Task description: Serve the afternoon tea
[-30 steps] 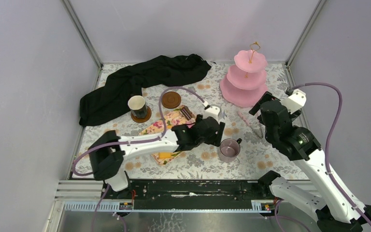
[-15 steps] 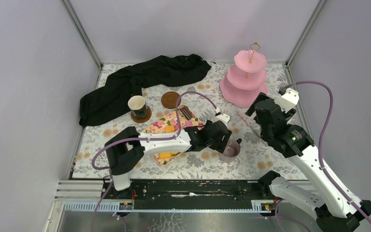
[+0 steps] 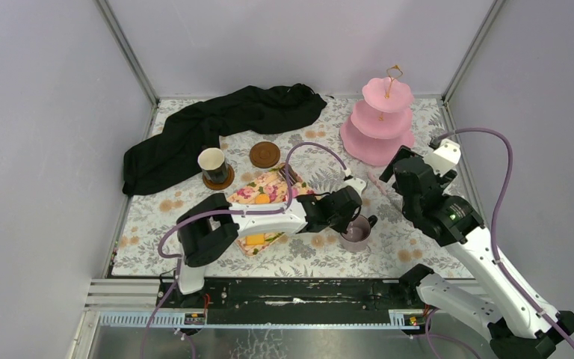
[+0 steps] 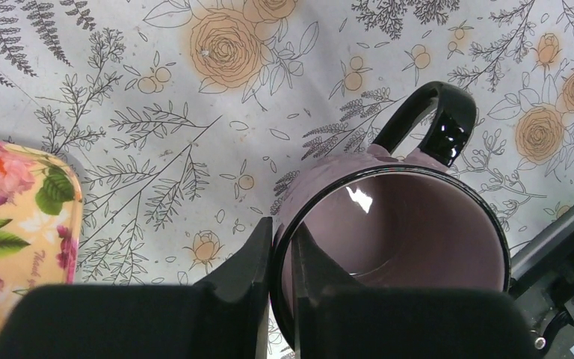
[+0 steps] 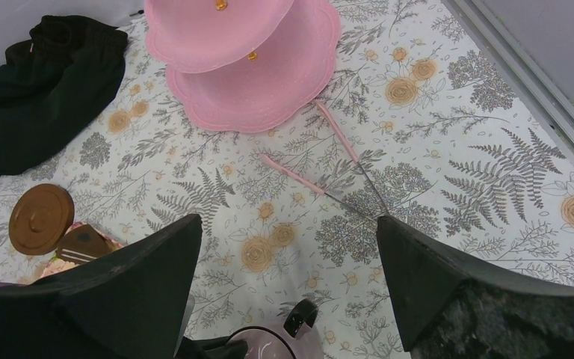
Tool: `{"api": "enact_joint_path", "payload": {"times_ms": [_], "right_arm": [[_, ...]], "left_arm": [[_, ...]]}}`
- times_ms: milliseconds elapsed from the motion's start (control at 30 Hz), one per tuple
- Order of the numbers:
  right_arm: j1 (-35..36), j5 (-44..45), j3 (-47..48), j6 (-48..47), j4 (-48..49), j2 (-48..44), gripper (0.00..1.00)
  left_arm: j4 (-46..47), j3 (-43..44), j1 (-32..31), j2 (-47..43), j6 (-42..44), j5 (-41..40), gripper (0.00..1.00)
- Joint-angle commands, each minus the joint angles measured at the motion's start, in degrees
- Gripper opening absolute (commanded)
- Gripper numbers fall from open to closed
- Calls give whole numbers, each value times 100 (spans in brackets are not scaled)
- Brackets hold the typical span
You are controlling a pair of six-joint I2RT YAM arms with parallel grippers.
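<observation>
The mauve-grey mug (image 3: 356, 232) stands upright on the floral tablecloth at the front centre. My left gripper (image 3: 346, 216) is shut on its rim (image 4: 389, 173): one finger (image 4: 248, 263) is outside the wall and the other (image 4: 312, 271) inside. The mug's black handle (image 4: 442, 120) points away from the fingers. My right gripper (image 5: 287, 224) hovers open over the cloth just right of the mug, holding nothing. A cream-lined dark mug (image 3: 211, 162) sits on a brown coaster. Orange (image 3: 261, 200) and yellow (image 3: 254, 239) toy cakes lie on the floral tray (image 3: 265, 188).
A pink three-tier stand (image 3: 380, 120) is at the back right. Two pink-handled utensils (image 5: 299, 176) lie in front of it. A spare brown coaster (image 3: 264, 155) and a black cloth (image 3: 217, 123) are at the back left. Metal frame rails border the table.
My left arm reached right to the mauve-grey mug and its jaws closed on the rim. My right arm shifted slightly and stayed open.
</observation>
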Motion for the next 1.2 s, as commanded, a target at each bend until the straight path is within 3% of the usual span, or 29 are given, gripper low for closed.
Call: {"api": "enact_joint_path", "payload": {"times_ms": [0, 133, 433, 667, 900, 1167], "right_arm": [[41, 149, -10, -108, 181, -97, 94], [45, 159, -3, -136, 181, -128, 94], [41, 202, 78, -154, 172, -215, 94], [42, 125, 125, -138, 219, -180, 94], [41, 68, 122, -173, 303, -105, 94], [41, 6, 166, -240, 373, -2, 94]], "left_arm": [[76, 198, -35, -3, 23, 90, 0], [-1, 181, -45, -292, -25, -207, 0], [-659, 392, 219, -1171, -316, -1760, 0], [-787, 574, 1529, -1647, -744, -1888, 0], [-897, 1316, 2651, -1235, -599, -1765, 0], [-1391, 2074, 3266, -275, -465, -1817, 0]]}}
